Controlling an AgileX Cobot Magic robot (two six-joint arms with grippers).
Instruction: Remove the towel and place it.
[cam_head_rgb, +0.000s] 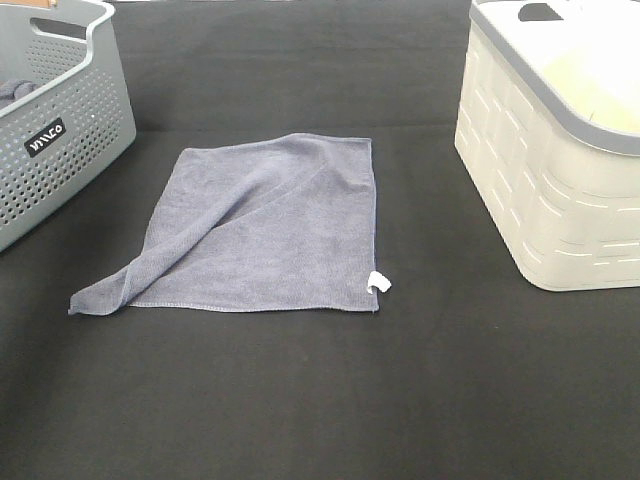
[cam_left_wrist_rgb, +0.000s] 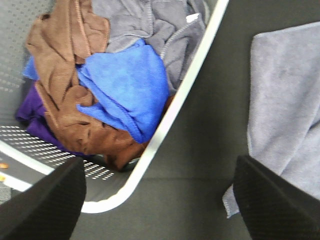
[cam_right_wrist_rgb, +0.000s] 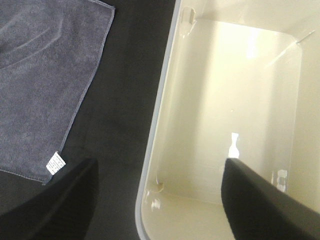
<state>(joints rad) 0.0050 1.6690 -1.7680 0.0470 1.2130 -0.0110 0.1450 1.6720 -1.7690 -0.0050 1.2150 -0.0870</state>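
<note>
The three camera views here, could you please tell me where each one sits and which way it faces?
Exterior high: mounted high off the arms, looking down on the towel between the grey basket and cream bin; no robot parts show.
Left wrist: above the grey basket's rim, facing down onto its cloths; open left gripper shows.
Right wrist: above the cream bin, facing down into it; open right gripper shows.
All three views share the towel.
</note>
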